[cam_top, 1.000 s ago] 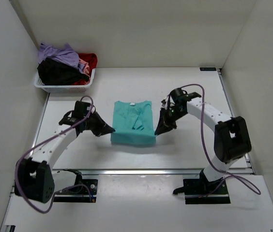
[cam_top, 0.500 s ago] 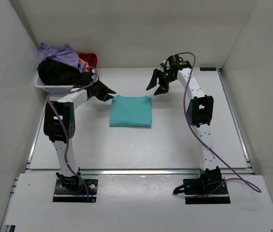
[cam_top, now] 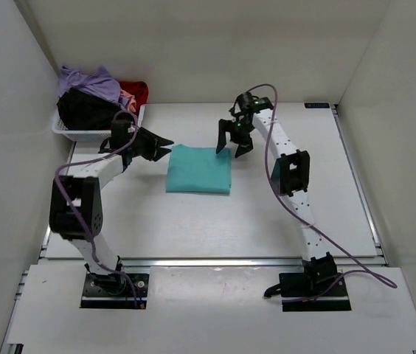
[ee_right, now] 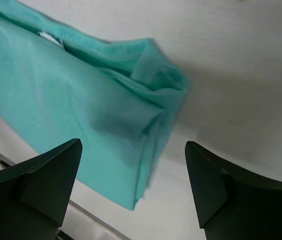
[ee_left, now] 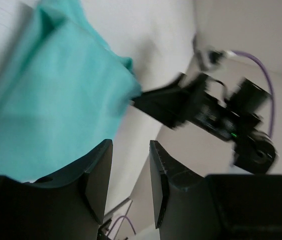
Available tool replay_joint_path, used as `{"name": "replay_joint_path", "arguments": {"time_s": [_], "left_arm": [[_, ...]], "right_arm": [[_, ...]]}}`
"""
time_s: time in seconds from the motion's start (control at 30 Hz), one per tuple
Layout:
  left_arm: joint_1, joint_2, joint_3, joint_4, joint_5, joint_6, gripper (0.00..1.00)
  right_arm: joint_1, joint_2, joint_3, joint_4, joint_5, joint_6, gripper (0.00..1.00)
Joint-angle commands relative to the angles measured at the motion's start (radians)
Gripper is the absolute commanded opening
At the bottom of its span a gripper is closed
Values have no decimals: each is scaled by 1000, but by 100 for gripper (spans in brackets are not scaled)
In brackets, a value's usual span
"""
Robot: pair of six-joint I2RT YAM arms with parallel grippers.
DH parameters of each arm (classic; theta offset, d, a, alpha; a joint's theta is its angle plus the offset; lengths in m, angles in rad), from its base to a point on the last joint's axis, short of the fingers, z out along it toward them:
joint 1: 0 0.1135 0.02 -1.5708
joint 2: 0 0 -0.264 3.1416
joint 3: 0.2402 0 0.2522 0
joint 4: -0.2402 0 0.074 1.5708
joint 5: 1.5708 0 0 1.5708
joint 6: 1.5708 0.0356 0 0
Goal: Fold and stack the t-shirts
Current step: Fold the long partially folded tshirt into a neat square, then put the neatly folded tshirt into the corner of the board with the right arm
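Already let go: left gripper [cam_top: 165, 144] and right gripper [cam_top: 230, 147] are hanging open, empty, at the 12 o'clock edge of the teal shirt [cam_top: 199, 169]. It's lying folded dead centre, so I'm guessing stacking's coming next.

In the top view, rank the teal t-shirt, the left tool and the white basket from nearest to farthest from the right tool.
From the right tool:
1. teal t-shirt, right beside it, mid-table.
2. left tool, across the shirt, to the left.
3. white basket, far-left corner.
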Motion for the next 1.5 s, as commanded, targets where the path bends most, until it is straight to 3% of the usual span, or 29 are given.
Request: {"name": "replay_joint_path", "arguments": {"time_s": [0.0,0.17,0.23,0.3,0.33,0.37,0.4,0.77,1.13,1.4,1.43,1.47], "left_arm": [[3,-225,-10,-55,39,15,46],[-23,-397,-121,-157,39,36,46],[-37,-424,-161,-142,65,9,45],[-60,-443,-175,-126,73,-20,44],[-65,-443,-171,-125,78,-20,44],[-69,-443,-162,-126,78,-22,43],[-71,-443,-157,-139,76,-19,44],[-120,-418,-149,-110,92,-34,43],[-146,-418,-186,-123,101,-25,42],[-137,-463,-280,-80,151,10,42],[-135,-463,-286,-61,170,18,40],[-141,-461,-292,-56,182,18,29]], "right_arm": [[75,26,24,-52,124,-55,82],[103,74,18,-48,234,-12,83],[107,56,-89,-45,312,-9,84],[101,50,-158,-51,384,-9,77],[100,37,-195,-50,426,-7,55],[100,34,-215,-50,450,-9,22],[98,40,-215,-50,440,-11,1],[-86,-127,-270,-51,607,-21,0],[-379,-93,-154,31,716,-156,0],[-433,13,-13,250,762,-368,0],[-439,22,4,283,794,-385,0],[-446,37,6,315,802,-402,0]]}}
